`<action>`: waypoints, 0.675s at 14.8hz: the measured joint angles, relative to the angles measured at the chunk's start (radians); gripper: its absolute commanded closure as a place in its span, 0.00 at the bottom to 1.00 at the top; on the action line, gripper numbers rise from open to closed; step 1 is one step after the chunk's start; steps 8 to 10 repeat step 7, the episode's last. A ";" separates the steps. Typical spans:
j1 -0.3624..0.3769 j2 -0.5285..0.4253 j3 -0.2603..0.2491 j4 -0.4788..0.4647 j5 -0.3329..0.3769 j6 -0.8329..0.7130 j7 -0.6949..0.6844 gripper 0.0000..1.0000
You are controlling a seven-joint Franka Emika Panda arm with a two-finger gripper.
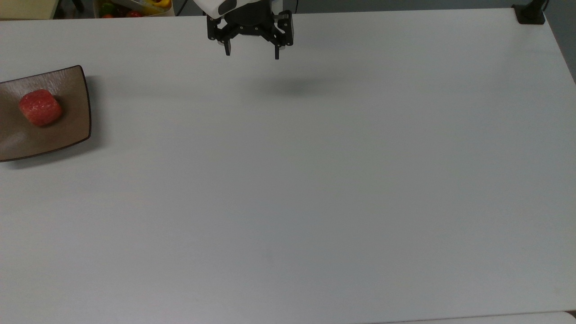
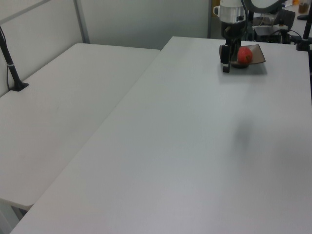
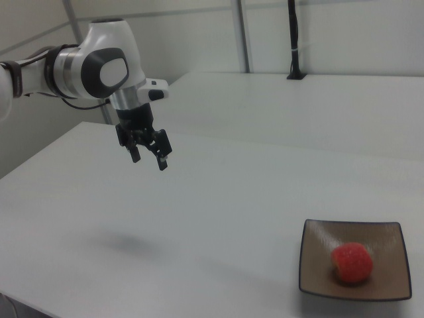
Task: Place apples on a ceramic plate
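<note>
The red apple already rests on the brown ceramic plate at the top view's left, well apart from the empty, open end effector above the counter.

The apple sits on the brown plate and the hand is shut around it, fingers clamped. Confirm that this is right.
Partly wrong. The apple does sit on the brown plate, but the hand is not shut around it: it is open, empty and raised above the table, well apart from the plate. The right view shows this plainly, and the top view agrees.
</note>
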 measured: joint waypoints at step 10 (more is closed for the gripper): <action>0.030 -0.015 -0.073 -0.015 0.000 0.011 -0.045 0.00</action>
